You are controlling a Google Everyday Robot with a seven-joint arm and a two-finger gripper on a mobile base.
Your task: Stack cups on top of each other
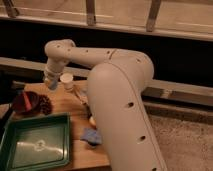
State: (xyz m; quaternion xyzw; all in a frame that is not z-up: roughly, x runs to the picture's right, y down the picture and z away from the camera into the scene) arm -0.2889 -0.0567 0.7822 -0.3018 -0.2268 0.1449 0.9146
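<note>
your stack is not made yet: the two cups are side by side, not one in the other. the white cup [66, 81] stands upright on the counter [62, 105] in its far left part, with nothing in it or on top of it that you can make out. the gripper [50, 81] hangs just left of that cup, at the end of the arm that bends across from the right. the blue-grey cup [52, 86] shows at the gripper's lower tip, beside the white cup in your view. you cannot tell how the jaws stand, nor whether they have hold of that cup or it rests on the wood. as a judgement, you are at the picking or carrying stage. what is left is to lift the blue-grey cup clear, if that is not yet done, bring it over the white cup's mouth and let it down inside. the reddish-brown bowl [25, 101] to the left, the green tray [37, 119] at the near left and the flat blue piece [91, 135] by the arm take no part.
</note>
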